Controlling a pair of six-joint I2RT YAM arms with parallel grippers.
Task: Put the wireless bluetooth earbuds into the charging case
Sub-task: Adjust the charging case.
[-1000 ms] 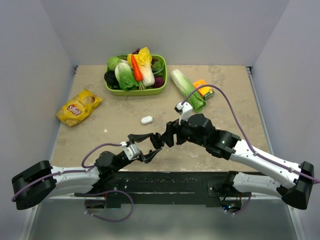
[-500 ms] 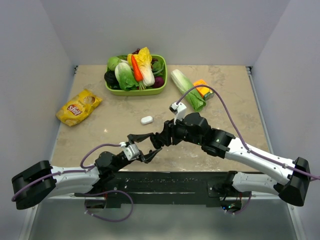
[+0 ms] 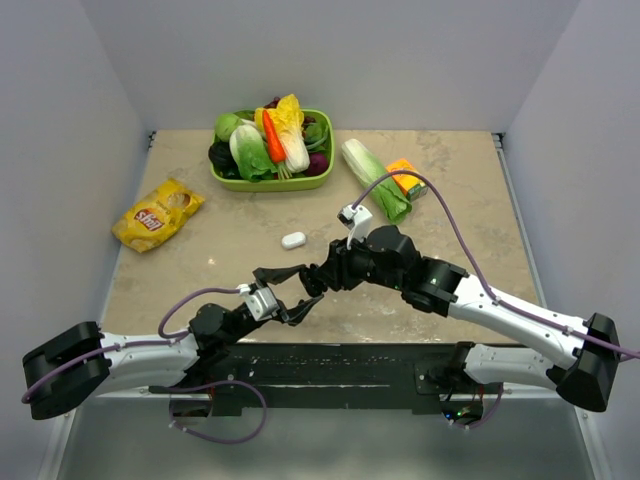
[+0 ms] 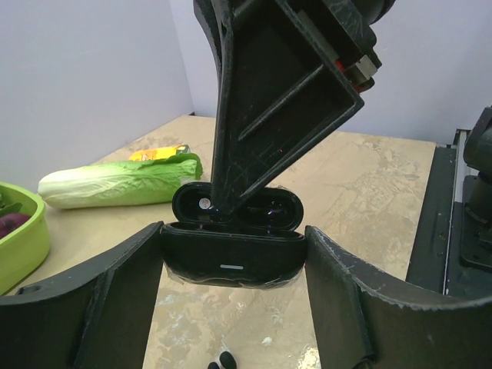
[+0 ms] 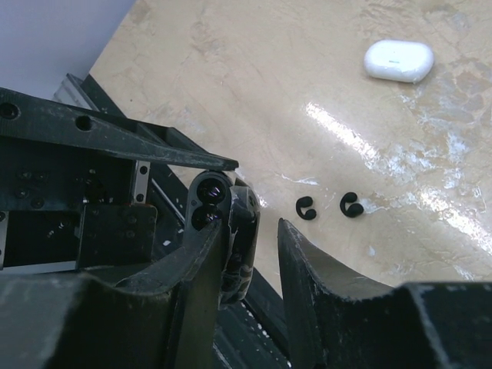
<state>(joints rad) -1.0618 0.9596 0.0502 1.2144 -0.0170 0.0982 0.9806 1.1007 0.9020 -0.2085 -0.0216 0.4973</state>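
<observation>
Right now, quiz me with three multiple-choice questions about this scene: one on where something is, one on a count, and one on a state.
1. The white charging case is:
A. lying on the table
B. held up in the air
C. out of every view

2. How many black earbuds lie loose on the table?
A. none
B. two
C. four

3. The lid of the black charging case is:
A. shut
B. open
C. missing

Answers:
1 A: the top view shows it resting alone on the table, apart from both arms.
2 B: the right wrist view shows two small black buds side by side on the table.
3 B: the left pincer grips the case by its sides, and the lid stands raised behind it.
</observation>
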